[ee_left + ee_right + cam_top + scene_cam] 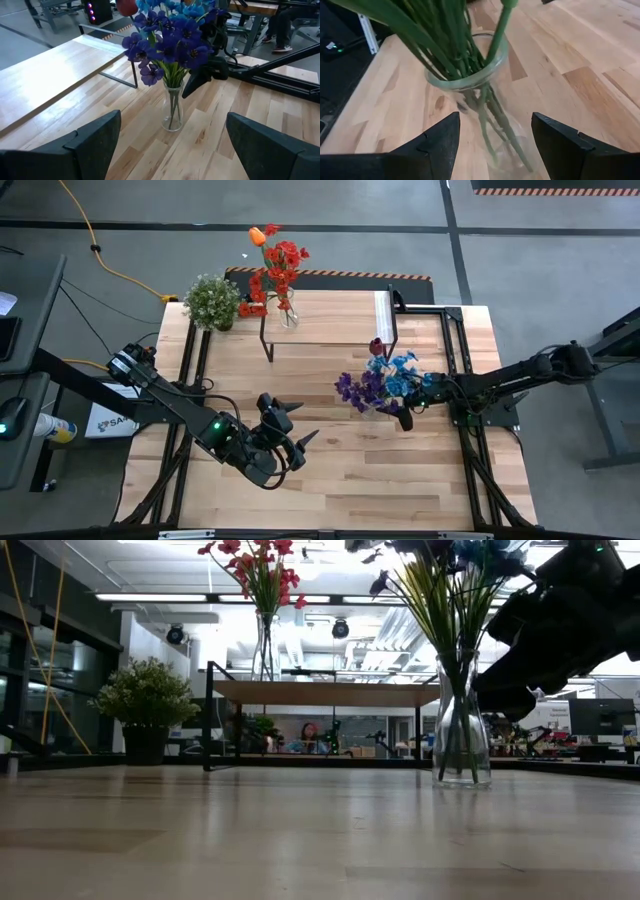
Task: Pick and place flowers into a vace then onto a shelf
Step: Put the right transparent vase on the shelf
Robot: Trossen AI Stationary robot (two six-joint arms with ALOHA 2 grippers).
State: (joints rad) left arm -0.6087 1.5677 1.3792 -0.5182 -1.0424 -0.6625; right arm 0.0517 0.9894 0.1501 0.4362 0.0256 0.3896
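Observation:
A clear glass vase (172, 112) holding purple and blue flowers (378, 383) and a dark red rosebud (377, 346) stands upright on the table. My right gripper (492, 145) is open, with a finger on either side of the vase (470, 95); I see no touch. In the low view it (560, 630) is beside the vase's neck (462, 730). My left gripper (298, 423) is open and empty, to the left of this vase and facing it (175, 150). A second vase with red flowers and an orange tulip (275, 265) stands on the shelf (330, 320).
A bushy pale-green potted plant (212, 302) stands at the far left corner of the table. The shelf's black legs (267, 345) stand just beyond the blue-flower vase. Bare wood lies toward the near edge (380, 480). People show in the room behind (308, 732).

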